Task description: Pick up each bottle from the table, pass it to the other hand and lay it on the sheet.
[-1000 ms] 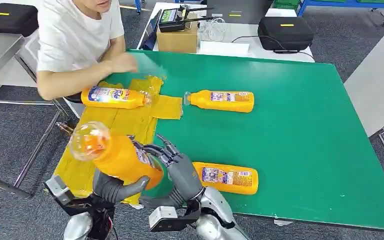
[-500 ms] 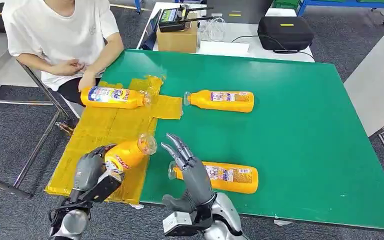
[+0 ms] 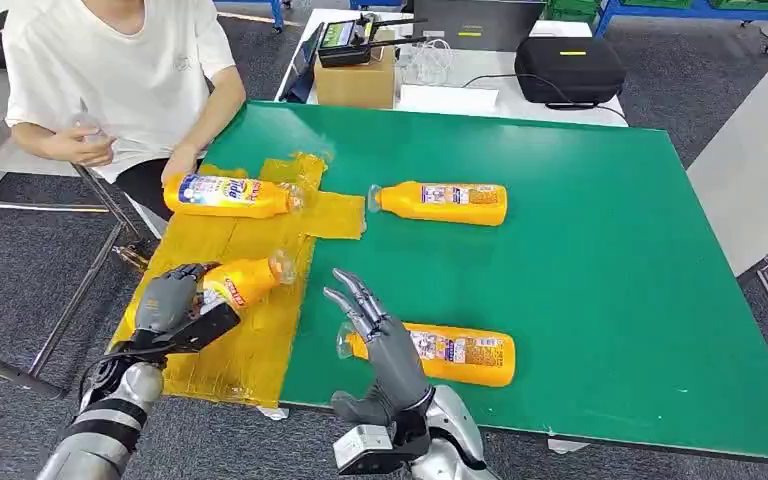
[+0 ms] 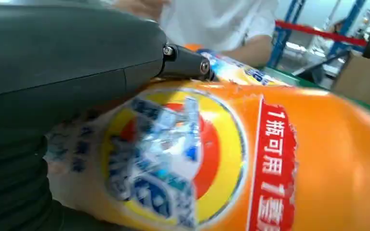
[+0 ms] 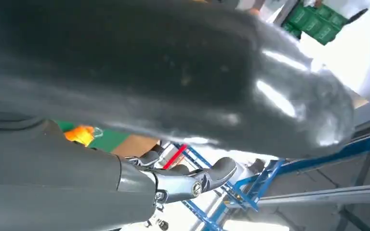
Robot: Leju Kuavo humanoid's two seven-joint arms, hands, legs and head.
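Bottles, orange with clear caps, four in all, placed here relative to the yellow sheet point(image 3: 225, 300) that covers the near left part of the green tabletop point(image 3: 600, 270).

Held bottle point(image 3: 238, 282): over the sheet's near half, tilted, cap toward the sheet's right edge; whether it touches the sheet cannot be told. Left robot hand point(image 3: 165, 302) grips it round the base end; in the left wrist view a finger reaches over the upper edge of this bottle point(image 4: 231, 159).

Person in a white shirt point(image 3: 120, 75): seated beyond the sheet's far left corner, one hand point(image 3: 180, 163) just beside the far bottle.

Far bottle point(image 3: 228, 195): lying on the sheet's far end, cap pointing right.

Right robot hand point(image 3: 380, 345): just right of the sheet's near right edge, holding nothing, fingers spread and raised.

Near bottle point(image 3: 440, 354): lying on bare tabletop right of the sheet, partly behind the right robot hand, cap toward the sheet.

Middle bottle point(image 3: 440, 202): lying on bare tabletop just right of the sheet's far right flap, cap toward the sheet.
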